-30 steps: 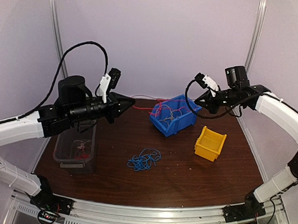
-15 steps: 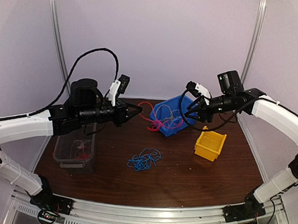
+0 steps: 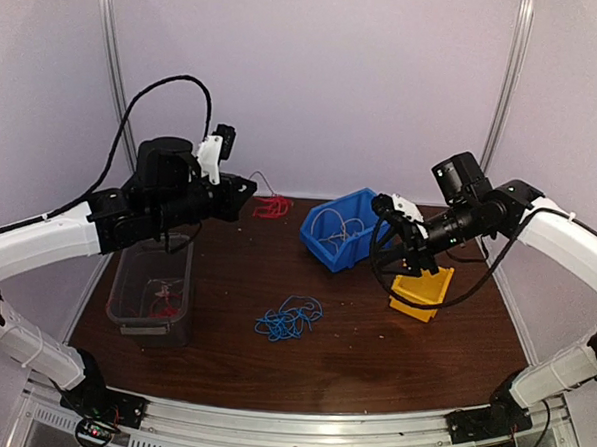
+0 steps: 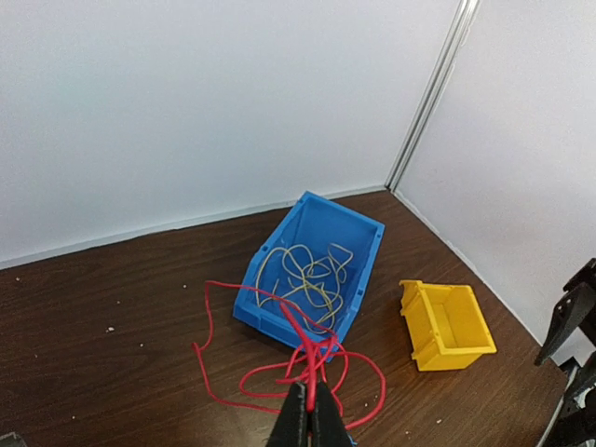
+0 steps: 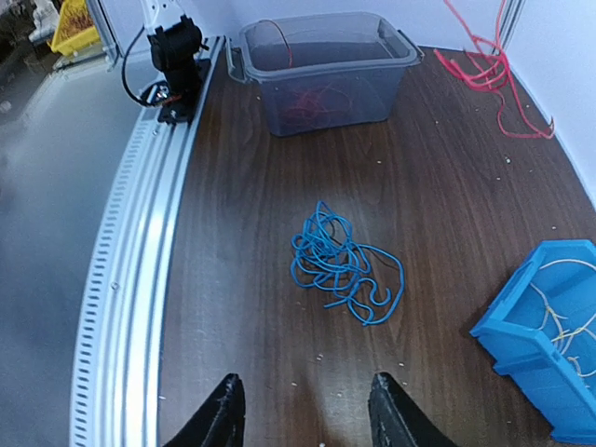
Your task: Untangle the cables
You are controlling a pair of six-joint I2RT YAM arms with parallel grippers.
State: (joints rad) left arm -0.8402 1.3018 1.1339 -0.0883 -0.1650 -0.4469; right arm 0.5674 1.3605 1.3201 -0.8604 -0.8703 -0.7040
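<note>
My left gripper is shut on a red cable at the back left, left of the blue bin. In the left wrist view the gripper pinches the red cable, whose loops hang over the table in front of the blue bin. Pale yellow cables lie coiled in that bin. A blue cable lies in a tangle mid-table. My right gripper is open and empty above the yellow bin. The right wrist view shows its fingers wide apart, short of the blue cable.
A clear grey container with red cables inside stands at the left, under my left arm. It shows in the right wrist view as the container beyond the blue tangle. The table's metal front rail runs along the left there.
The left gripper has drawn the red cable away from the right gripper, leftward and back. The right gripper has opened, let go, and dropped down toward the yellow bin.
</note>
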